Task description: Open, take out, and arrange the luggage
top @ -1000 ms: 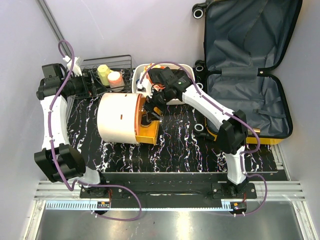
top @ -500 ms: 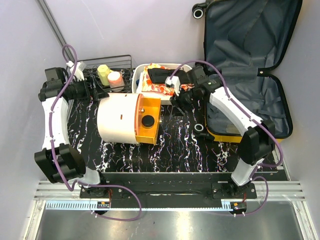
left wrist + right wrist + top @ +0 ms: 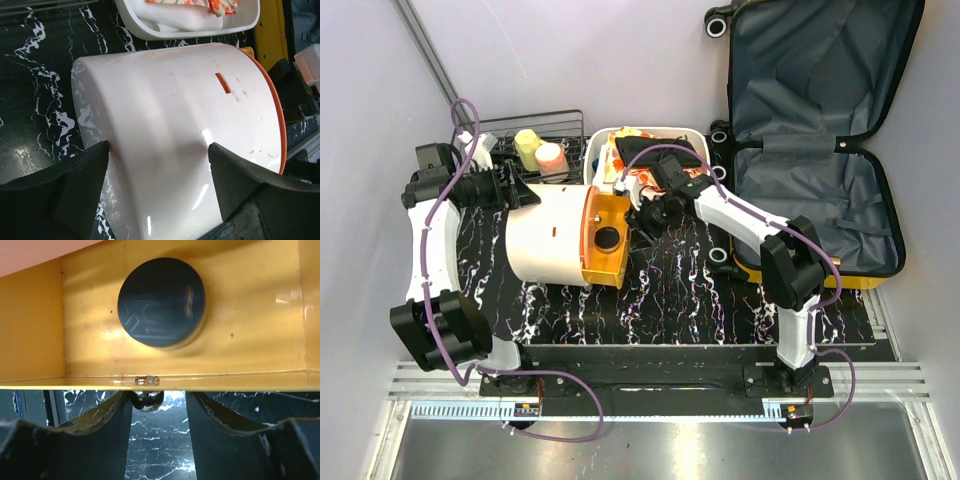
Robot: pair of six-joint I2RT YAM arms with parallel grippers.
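Observation:
The yellow luggage (image 3: 820,190) lies open at the right, its grey-lined lid leaning on the back wall; a strip of its yellow shell shows in the left wrist view (image 3: 272,25). A cream-and-orange round container (image 3: 550,235) lies on its side mid-table. My left gripper (image 3: 520,192) is open, its fingers either side of the container's cream wall (image 3: 190,110). My right gripper (image 3: 645,215) is part open at the front of the pulled-out orange drawer, its fingers either side of the drawer's small shiny metal knob. Neither gripper holds anything.
A white tray (image 3: 695,140) with dark and orange-patterned items sits behind the container, against the luggage. A black wire rack (image 3: 535,130) at the back left holds a yellow piece (image 3: 527,145) and a pink one (image 3: 551,157). The table top is black marble.
My right gripper swung back from the orange drawer, then returned to the drawer's front. My left gripper moved in against the container, which has shifted slightly left.

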